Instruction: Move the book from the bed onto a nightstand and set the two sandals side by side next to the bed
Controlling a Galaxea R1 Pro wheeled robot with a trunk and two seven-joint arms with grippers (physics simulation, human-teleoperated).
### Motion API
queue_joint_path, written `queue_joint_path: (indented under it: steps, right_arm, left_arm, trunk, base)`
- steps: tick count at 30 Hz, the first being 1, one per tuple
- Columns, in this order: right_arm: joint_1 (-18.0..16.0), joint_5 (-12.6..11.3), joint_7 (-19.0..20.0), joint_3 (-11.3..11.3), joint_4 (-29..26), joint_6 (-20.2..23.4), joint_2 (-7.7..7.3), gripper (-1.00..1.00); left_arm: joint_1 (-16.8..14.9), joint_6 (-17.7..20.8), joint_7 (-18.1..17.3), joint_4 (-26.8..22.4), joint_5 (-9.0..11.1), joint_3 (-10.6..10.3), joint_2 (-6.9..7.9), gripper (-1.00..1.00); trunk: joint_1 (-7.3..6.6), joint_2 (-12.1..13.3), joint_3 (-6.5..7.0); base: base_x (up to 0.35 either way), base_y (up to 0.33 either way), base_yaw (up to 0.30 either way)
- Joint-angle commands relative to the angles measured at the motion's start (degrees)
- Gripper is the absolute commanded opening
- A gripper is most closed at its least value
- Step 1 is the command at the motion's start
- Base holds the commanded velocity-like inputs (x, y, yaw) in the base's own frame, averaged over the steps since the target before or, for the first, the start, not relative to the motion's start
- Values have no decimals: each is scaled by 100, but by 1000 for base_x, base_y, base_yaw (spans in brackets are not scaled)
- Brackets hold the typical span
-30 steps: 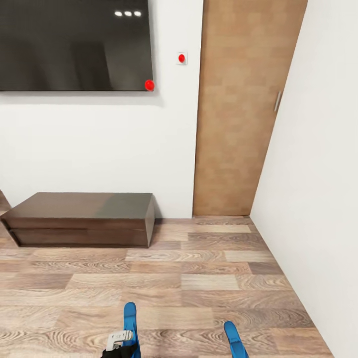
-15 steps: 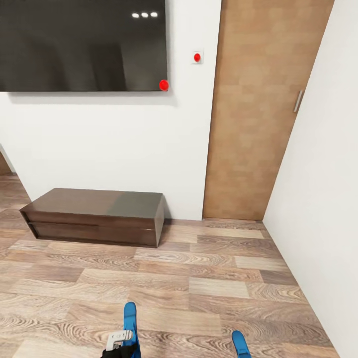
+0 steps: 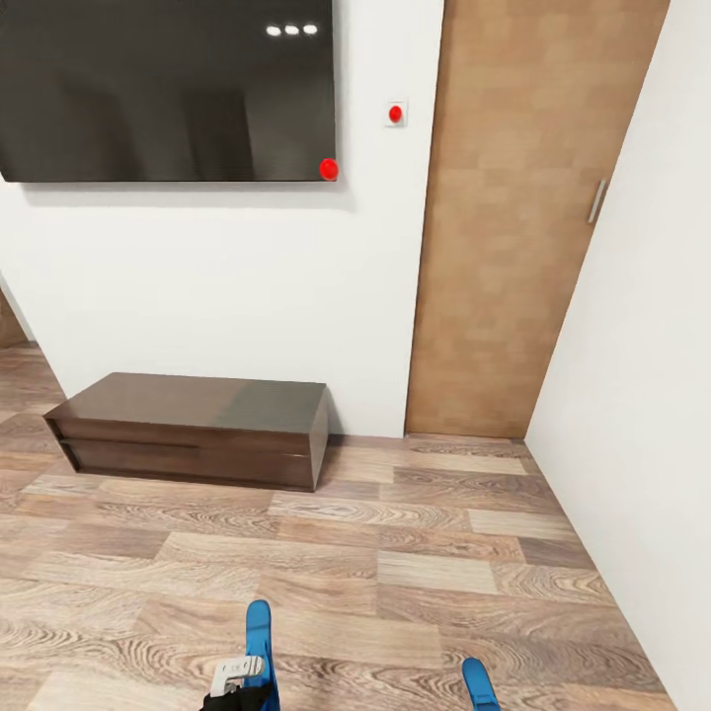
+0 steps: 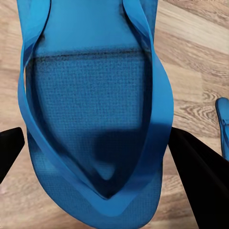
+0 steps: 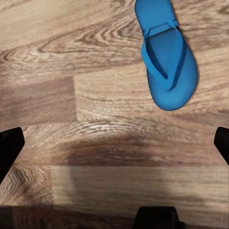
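Sandals: one [image 4: 95, 109] sits clamped in the left hand [image 3: 242, 681], the other [image 5: 167, 57] lies on the floor [image 3: 395, 553] below the open, empty right hand [image 5: 114, 143].

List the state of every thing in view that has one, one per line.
Door: shut.
Screen: dark, off.
Low cabinet: drawers shut.
Left sandal: between the left hand's fingers, strap side up; grip unclear.
Right sandal: flat on the floor.
Right hand: open, empty.
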Motion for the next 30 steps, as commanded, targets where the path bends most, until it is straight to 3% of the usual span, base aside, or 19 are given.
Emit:
queue_joint_path:
  steps: [1, 12, 17, 21, 23, 26, 30]
  right_arm:
    - [-2, -32, 36, -35, -8, 57, 4, 100]
    - [-2, -69, 62, -69, -16, 57, -5, 100]
    - [-2, -70, 62, -86, -15, 57, -11, 100]
    - [-2, -70, 62, -87, -16, 57, -18, 100]
    - [-2, -70, 62, -87, -16, 57, -31, 100]
    - [-2, -70, 62, -88, -16, 57, -42, 100]
    - [-2, -74, 67, -88, -17, 57, -54, 100]
  left_arm:
    - [-3, -3, -30, 8, 34, 12, 4, -100]
    - [-3, -3, -40, -35, 9, 7, 25, -100]
    - [-13, 78, -62, -771, 18, 6, -7, -100]
    - [-86, 676, -64, -1360, 16, -4, -80, -100]
    - [-151, 1273, -69, -1847, 16, -6, -95, -100]
    - [-208, 1815, -76, -2346, 16, -6, -100, -100]
    - [-227, 2042, -74, -2554, 7, -42, -108, -100]
  trunk:
    - [-1, -2, -5]
    - [-1, -2, -5]
    - [-1, -2, -5]
    - [-1, -2, -5]
    - [-1, -2, -5]
    - [-1, -2, -5]
    - [-1, -2, -5]
  base:
    - [0, 0, 35]
    - [0, 0, 6]
    - [0, 0, 0]
    - [0, 0, 0]
    - [0, 0, 0]
    - [0, 0, 0]
    - [0, 0, 0]
